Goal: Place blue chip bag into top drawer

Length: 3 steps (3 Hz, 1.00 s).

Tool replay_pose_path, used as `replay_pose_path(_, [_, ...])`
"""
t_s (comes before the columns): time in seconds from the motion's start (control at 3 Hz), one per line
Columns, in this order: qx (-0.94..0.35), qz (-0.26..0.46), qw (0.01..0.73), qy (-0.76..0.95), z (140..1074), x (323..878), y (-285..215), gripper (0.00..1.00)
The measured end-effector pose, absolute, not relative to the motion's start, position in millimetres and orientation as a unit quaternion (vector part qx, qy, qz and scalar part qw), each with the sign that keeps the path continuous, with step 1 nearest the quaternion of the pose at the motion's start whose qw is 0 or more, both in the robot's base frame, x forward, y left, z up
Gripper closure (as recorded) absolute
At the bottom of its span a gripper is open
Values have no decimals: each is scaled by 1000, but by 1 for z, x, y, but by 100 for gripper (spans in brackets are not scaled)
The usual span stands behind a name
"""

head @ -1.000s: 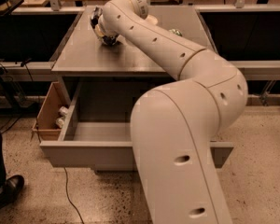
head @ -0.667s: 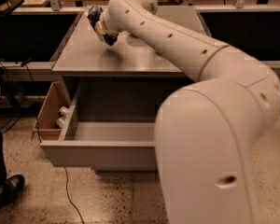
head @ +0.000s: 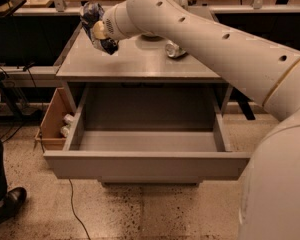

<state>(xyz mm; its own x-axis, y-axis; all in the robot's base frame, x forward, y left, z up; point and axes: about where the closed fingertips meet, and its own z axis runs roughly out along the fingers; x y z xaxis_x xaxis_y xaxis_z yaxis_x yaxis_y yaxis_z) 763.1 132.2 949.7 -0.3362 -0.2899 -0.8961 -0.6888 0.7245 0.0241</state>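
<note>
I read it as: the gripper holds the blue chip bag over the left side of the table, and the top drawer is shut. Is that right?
Not quite. The top drawer is pulled open, not shut; the camera view shows its inside, with nothing in it. The rest stands: the gripper holds the blue chip bag over the left side of the table.
</note>
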Motion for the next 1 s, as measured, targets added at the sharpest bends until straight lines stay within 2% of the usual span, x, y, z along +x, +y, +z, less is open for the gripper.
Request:
replay_pose_path(0.67, [-341,205,458,795,933,740,131,100])
replay_pose_path(1.0, [-363,211,439,795,921,688,114,100])
